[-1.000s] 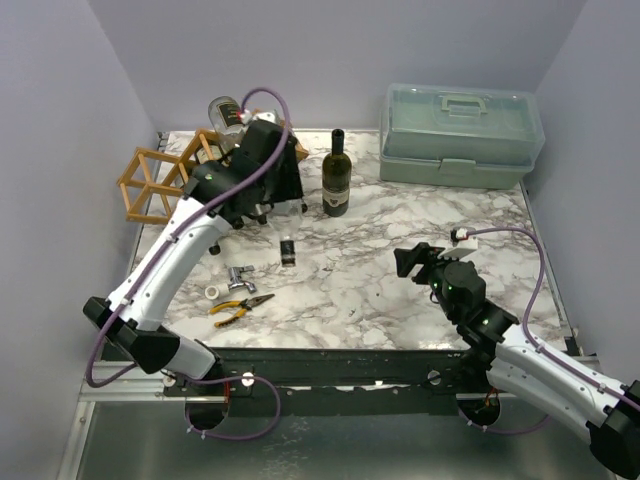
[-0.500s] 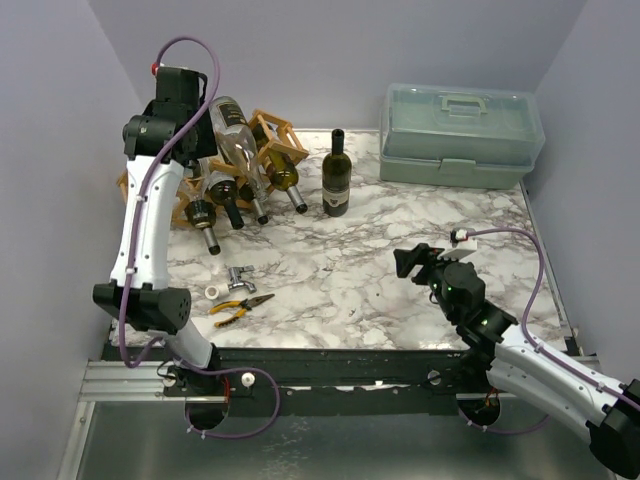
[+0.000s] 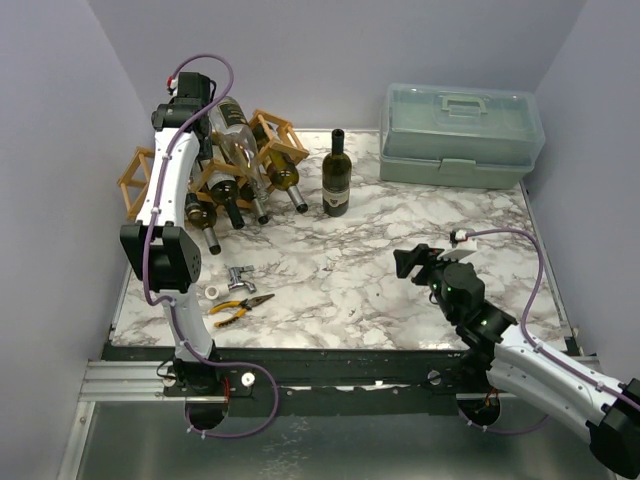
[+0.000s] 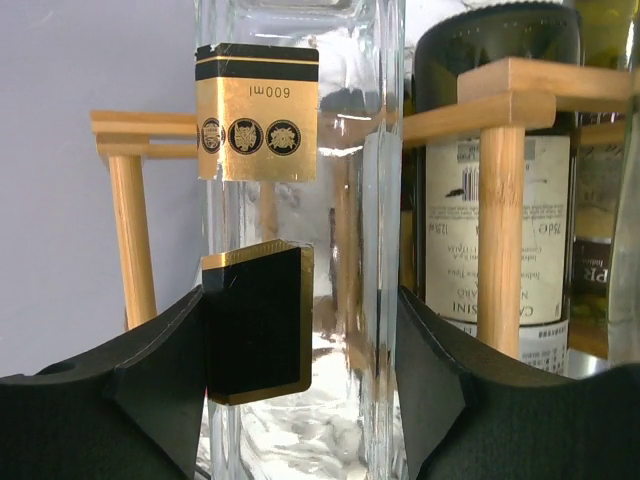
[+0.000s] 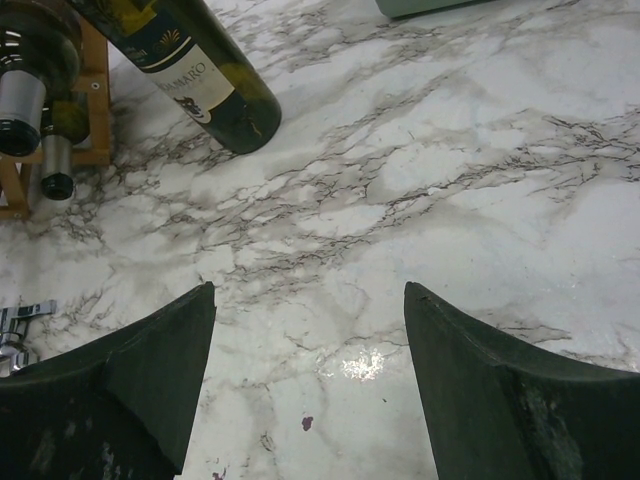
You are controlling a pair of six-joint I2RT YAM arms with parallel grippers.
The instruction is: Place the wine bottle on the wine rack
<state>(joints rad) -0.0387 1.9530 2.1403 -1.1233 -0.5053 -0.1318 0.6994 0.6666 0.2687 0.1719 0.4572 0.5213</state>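
Your left gripper [image 4: 300,350] clamps the clear bottle [image 4: 300,100] at the far-left wine rack [image 4: 500,200]; your right gripper [image 5: 310,300] (near right) stands apart.

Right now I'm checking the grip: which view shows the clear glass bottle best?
The left wrist view: the clear glass bottle fills the gap between the fingers of the left gripper, gold label legible. The top external view shows it small, slanted at the wine rack. The right wrist view misses it.
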